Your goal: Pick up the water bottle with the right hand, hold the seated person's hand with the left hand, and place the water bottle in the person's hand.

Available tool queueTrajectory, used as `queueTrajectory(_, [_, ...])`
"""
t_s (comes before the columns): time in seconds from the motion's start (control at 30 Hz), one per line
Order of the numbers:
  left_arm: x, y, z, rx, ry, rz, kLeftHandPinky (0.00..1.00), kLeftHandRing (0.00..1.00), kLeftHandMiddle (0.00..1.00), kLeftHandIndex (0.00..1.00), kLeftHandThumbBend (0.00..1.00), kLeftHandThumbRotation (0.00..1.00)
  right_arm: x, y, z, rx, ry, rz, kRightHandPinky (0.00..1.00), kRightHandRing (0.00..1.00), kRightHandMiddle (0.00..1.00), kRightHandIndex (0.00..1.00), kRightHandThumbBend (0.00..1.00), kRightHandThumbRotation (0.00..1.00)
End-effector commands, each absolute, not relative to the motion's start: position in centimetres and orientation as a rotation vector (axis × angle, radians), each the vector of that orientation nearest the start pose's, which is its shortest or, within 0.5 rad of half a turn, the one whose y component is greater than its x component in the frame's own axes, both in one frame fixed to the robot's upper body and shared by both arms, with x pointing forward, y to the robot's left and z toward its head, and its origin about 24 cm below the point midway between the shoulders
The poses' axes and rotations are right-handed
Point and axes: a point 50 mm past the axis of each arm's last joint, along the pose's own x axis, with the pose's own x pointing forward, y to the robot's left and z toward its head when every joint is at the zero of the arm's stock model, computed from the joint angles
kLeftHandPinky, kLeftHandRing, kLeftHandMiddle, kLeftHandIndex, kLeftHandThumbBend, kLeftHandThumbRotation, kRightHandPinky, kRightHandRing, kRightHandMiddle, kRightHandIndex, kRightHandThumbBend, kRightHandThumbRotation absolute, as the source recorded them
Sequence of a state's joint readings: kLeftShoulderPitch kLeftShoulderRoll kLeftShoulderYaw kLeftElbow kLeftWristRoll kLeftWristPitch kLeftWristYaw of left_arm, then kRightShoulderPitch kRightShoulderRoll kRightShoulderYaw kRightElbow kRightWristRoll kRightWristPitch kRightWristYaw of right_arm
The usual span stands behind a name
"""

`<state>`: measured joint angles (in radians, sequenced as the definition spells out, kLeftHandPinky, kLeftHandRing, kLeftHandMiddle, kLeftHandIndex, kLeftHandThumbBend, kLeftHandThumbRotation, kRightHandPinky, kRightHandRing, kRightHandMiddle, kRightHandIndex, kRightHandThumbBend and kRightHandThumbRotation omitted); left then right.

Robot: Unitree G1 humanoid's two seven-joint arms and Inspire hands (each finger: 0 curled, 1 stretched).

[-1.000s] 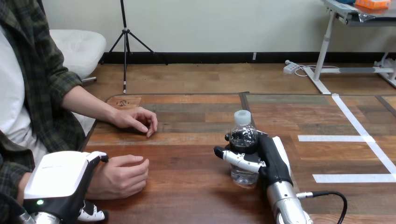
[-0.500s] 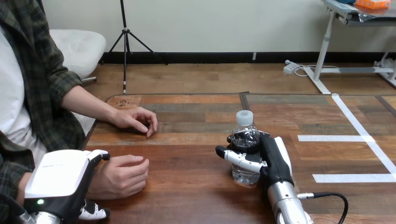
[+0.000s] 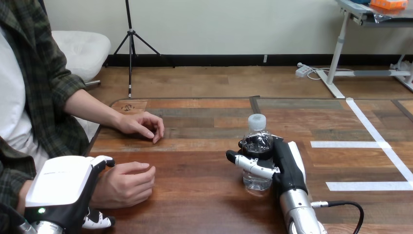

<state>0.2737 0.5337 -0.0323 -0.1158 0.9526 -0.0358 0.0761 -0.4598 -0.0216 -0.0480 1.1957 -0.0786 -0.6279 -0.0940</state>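
The right hand (image 3: 286, 165) rises from the bottom edge at lower centre-right, its fingers curled round a clear plastic water bottle (image 3: 256, 142). The thumb (image 3: 249, 165) crosses the bottle's near side and the fingers wrap its far side, so the bottle sits inside the grasp, against the palm on the left of the hand. The bottle stands upright, with its white cap (image 3: 256, 121) clear above the fingers and its base below them, down at the wooden table (image 3: 195, 200) (whether it touches the wood I cannot tell). White tape stripes (image 3: 347, 144) cross the table to the right of that hand.

The left hand (image 3: 61, 187) is at the lower left corner, its white back shell uppermost. It lies over the person's wrist (image 3: 97, 187). One digit hooks over the far side of the wrist and fingertips (image 3: 96, 222) show beneath the near side, so it is closed round the wrist. The person's hand (image 3: 125, 184) extends to the right from this grasp, loosely curled and resting on the table, well apart from the bottle. The person's other hand (image 3: 142, 125) rests on the table further up, left of centre.
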Motion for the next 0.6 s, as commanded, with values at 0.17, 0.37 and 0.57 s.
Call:
queueTrajectory(0.17, [20.71,23.73,5.13,1.484,-0.026,-0.069,0.73,0.75,0.76,0.76,0.86,0.08,31.57,-12.97,-0.32,-0.060,-0.035,0.023,0.47,0.45,0.44,0.40,0.68,0.00])
queueTrajectory(0.37, [20.72,23.72,5.11,1.485,-0.024,-0.070,0.74,0.75,0.76,0.77,0.85,0.08,31.60,-13.09,-0.18,-0.042,-0.046,0.019,0.46,0.44,0.44,0.40,0.68,0.00])
queueTrajectory(0.57, [20.75,23.73,5.06,1.489,-0.028,-0.068,0.74,0.75,0.76,0.77,0.85,0.08,31.69,-13.19,0.04,-0.036,-0.059,0.016,0.45,0.44,0.44,0.40,0.68,0.00])
